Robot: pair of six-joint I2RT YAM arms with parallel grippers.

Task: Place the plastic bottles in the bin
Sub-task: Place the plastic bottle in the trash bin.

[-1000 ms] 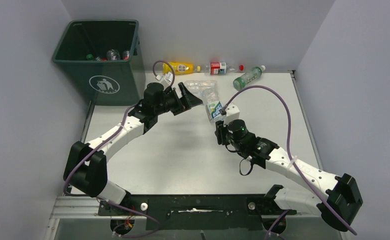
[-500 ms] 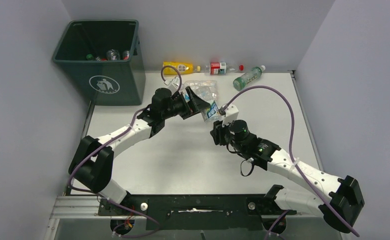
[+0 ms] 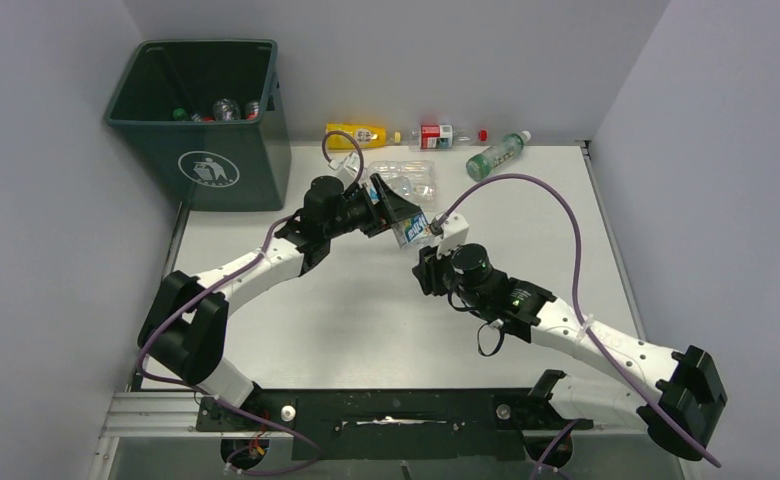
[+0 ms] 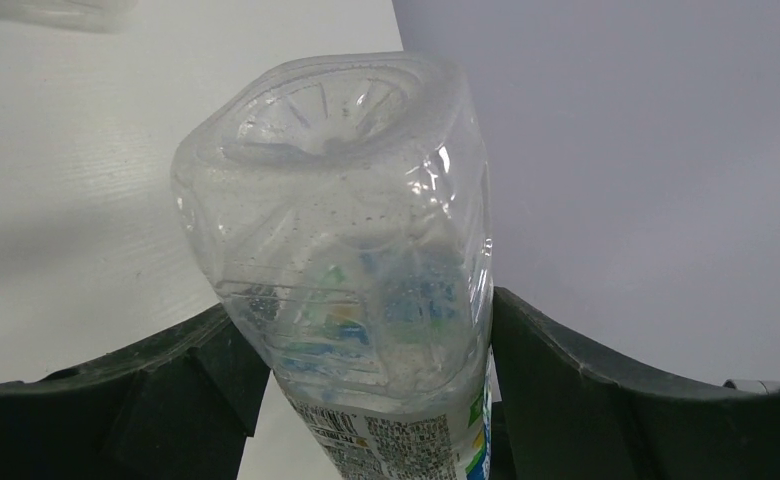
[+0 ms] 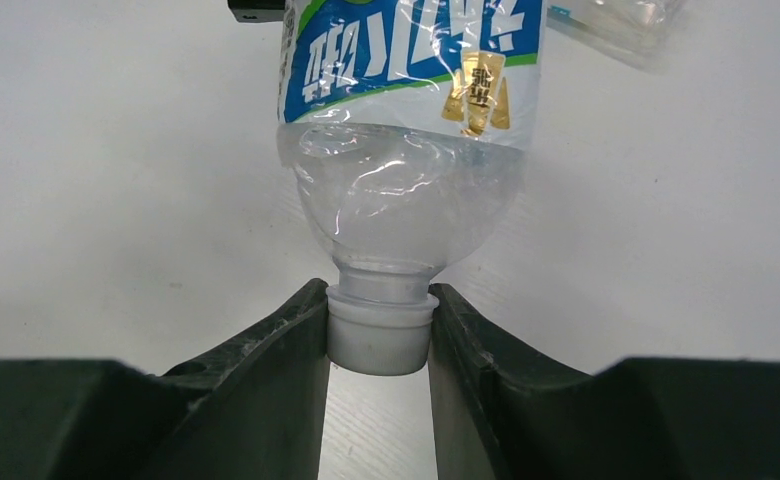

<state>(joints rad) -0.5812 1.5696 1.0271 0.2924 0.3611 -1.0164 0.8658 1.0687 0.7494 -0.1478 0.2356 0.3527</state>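
Note:
A clear plastic bottle with a blue and green label hangs above the table between both grippers. My right gripper is shut on its white cap, and the label faces the right wrist camera. My left gripper is closing around the bottle's body, with a finger on each side. The dark green bin stands at the far left, with a few bottles inside.
Along the back wall lie a yellow bottle, a red-labelled bottle and a green-labelled bottle. A crushed clear bottle lies just behind the grippers. Grey walls close in both sides.
My left gripper swung right onto the bottle and narrowed around its body. The right gripper carried the bottle slightly left toward it, still shut on the cap.

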